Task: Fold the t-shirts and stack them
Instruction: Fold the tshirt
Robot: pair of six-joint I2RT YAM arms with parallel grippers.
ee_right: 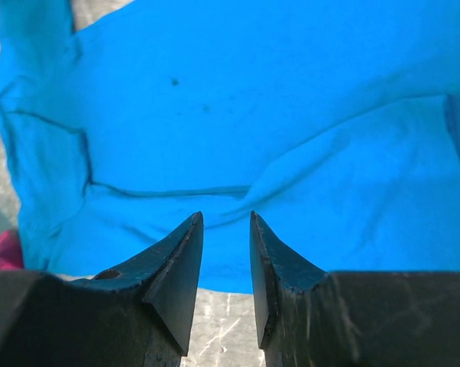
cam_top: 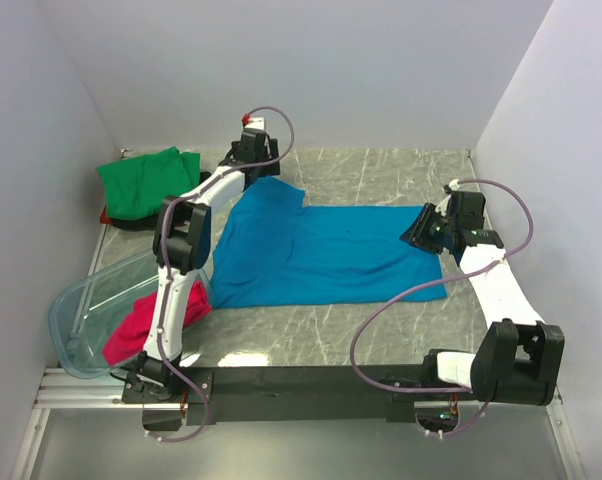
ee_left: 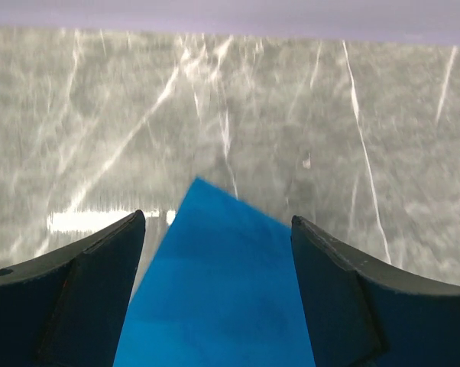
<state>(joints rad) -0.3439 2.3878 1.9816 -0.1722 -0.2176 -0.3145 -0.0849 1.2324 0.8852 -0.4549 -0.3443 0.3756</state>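
So the blue shirt (cam_top: pixel 321 250) is laid out mostly flat on the tabletop (cam_top: pixel 381 180), stretched between the two tools.

Left tool (ee_left: pixel 215 222) is spread wide. A pointed corner of the blue shirt sits right in the gap between its fingers (ee_left: pixel 85 283), lower down than the tips. Past the tips there's just bare marbled tabletop. Neither finger is clamped on the cloth, so nothing is pinched on that side.

Right tool (ee_right: pixel 224 222) is the opposite: its jaws are drawn close, with only a narrow slit between the tips. It's parked right at the shirt's edge, and the whole shirt, wrinkles and a sleeve included, spreads out ahead of it. I can't see any cloth actually caught in the slit, and a bit of tabletop shows under the tips.

The other shirts:
- The green shirt (cam_top: pixel 146 180) is folded on top of a stack off to the left tool's left, well apart from it.
- The red shirt (cam_top: pixel 136 330) is way behind the left tool, down by that arm's base, lying in the clear bin (cam_top: pixel 76 310). From the right tool it's on the far side of the blue shirt, with just a sliver of it peeking out.
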